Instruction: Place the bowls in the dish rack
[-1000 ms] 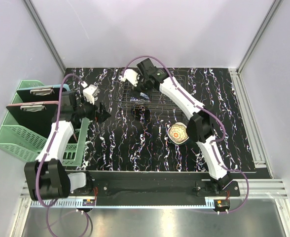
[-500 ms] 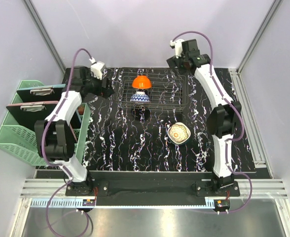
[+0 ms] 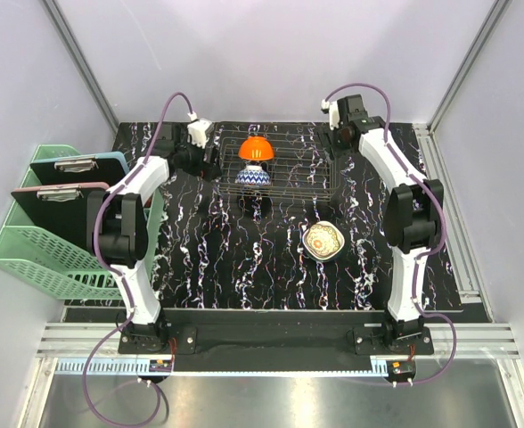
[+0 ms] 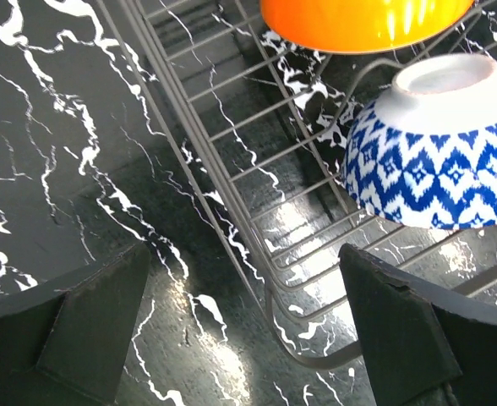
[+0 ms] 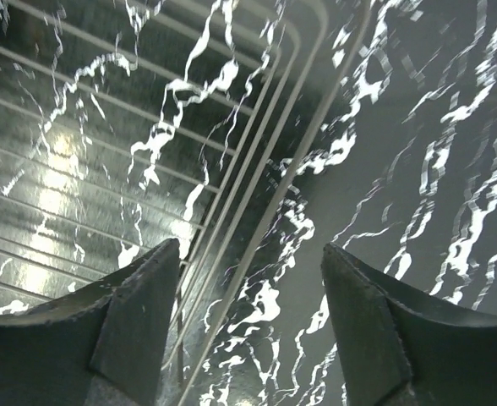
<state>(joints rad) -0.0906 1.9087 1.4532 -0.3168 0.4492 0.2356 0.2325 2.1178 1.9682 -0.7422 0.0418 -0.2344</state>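
At the far left, off the edge of the black marbled worktop (image 3: 244, 267), a mint-green slatted basket (image 3: 30, 241) holds two dark clipboards (image 3: 66, 165). The left pincer (image 4: 243, 254) hangs over the left end of the dish rack (image 3: 302, 165). Its fingers are spread wide and grip nothing, and the rack's rim wire runs between them in the left wrist view. Inside the rack, near that left end, sit two bowls. The orange bowl (image 3: 255, 147) is toward the back. The blue-and-white patterned bowl (image 3: 253, 176) is just in front of it, with its white foot ring showing. The rest of the grid is bare wire. In front of the rack, on the worktop and apart from it, a cream bowl with a yellow floral inside (image 3: 323, 241) stands upright. The right pincer (image 5: 250, 247) hovers over the rack's right end. Its fingers are also spread and hold nothing, one on either side of the outer rim wires.
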